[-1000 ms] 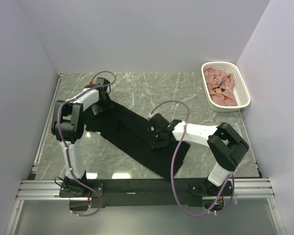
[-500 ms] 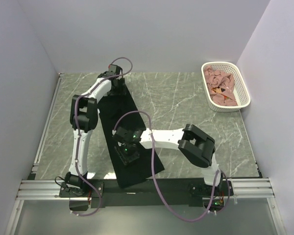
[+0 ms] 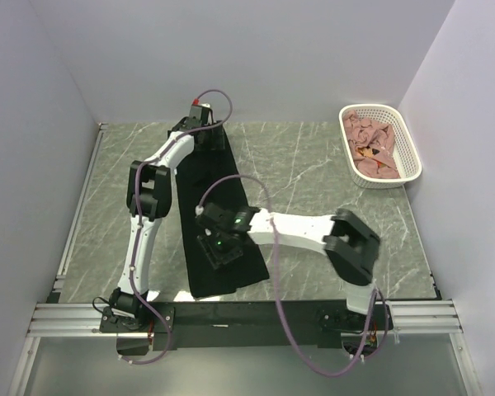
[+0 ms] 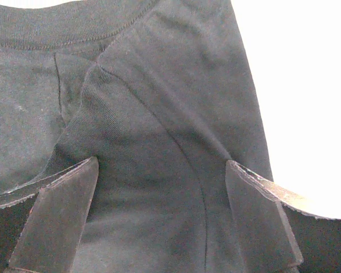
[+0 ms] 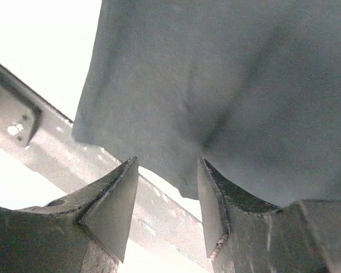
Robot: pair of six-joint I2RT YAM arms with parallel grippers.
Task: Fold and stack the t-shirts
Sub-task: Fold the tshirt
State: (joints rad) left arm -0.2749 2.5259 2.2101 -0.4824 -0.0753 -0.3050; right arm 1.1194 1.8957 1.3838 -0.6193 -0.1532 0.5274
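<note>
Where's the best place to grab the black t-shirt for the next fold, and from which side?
Pinch the near hem of the black t-shirt, coming straight down from above. It lies flat as a long narrow strip, so that free end should lift cleanly over toward the collar.

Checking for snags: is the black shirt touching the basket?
Apart: the top view shows bare table between the black shirt and the basket.

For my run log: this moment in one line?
black t-shirt: flat strip | left gripper: open, far end | right gripper: open, near end | pink t-shirts: in basket
</note>
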